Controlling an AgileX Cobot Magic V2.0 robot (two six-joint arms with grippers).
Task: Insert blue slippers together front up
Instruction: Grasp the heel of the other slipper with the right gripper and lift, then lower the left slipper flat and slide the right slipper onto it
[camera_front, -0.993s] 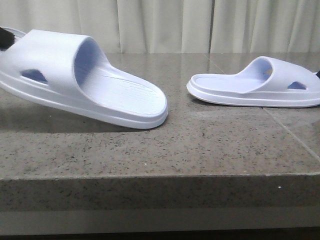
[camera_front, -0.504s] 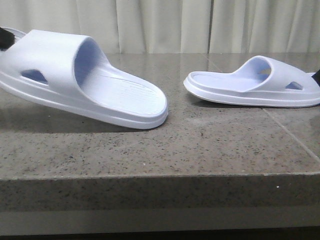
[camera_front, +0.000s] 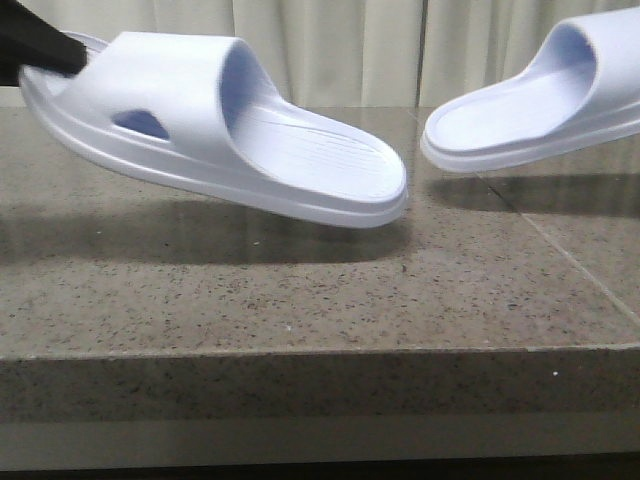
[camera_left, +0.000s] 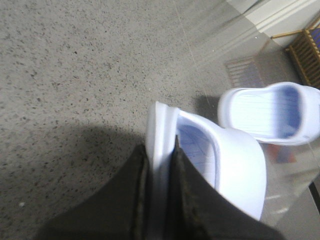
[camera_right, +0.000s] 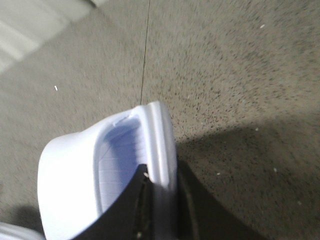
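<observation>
Two blue slippers are hanging clear of the stone, heels facing each other across a gap: the left slipper (camera_front: 220, 130) is sloping heel-down over the near left of the counter, while the right slipper (camera_front: 540, 100) is riding higher at the right edge of the front view, its strap end running out of frame. Each is casting its own shadow on the surface below, showing neither is touching down.

The left gripper (camera_left: 159, 200) is pinching the sole rim at the toe end of its slipper, fingers closed on the foam; the right gripper (camera_right: 161, 210) is doing the same on the other slipper, jaws narrow around the edge of the sole.

Judging from the task, the pair is being brought together for nesting. Doing that well is likely calling for one slipper's heel being lined up with the other's strap opening, both being kept level with each other, and a slow, straight closing of the gap, since foam held by a thin rim may be twisting or slipping in the grip.

The granite countertop (camera_front: 320, 290) is speckled grey-brown with a thick front edge and a seam line at the right. Pale curtains (camera_front: 330, 50) are hanging behind it.
</observation>
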